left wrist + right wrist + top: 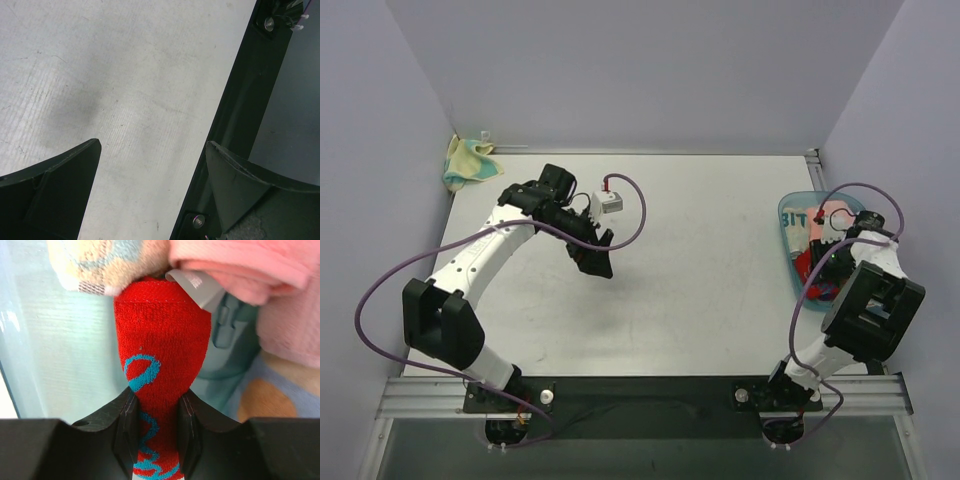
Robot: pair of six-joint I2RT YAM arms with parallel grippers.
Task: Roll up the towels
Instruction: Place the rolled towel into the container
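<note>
The right gripper (157,407) was closed down tight on a red terry-cloth towel with turquoise looped stitching (160,340), pinching a bunched fold of it between both fingers. That towel sat inside the translucent pale-blue plastic bin (786,212) at the right side of the white bench (700,250), tucked beneath a soft pink towel (250,265) and a cream towel with pale blue markings (95,260). The left gripper (152,170) hung wide open over bare bench, holding nothing. A yellow-and-green cloth (468,162) lay crumpled at the far left corner.

The red towel looked light, limp and plush. It would likely sag and stretch when lifted, and the towels above it could drag along. For rolling, it would probably be best laid flat and taken by a hemmed edge or corner, not the bunched middle.
</note>
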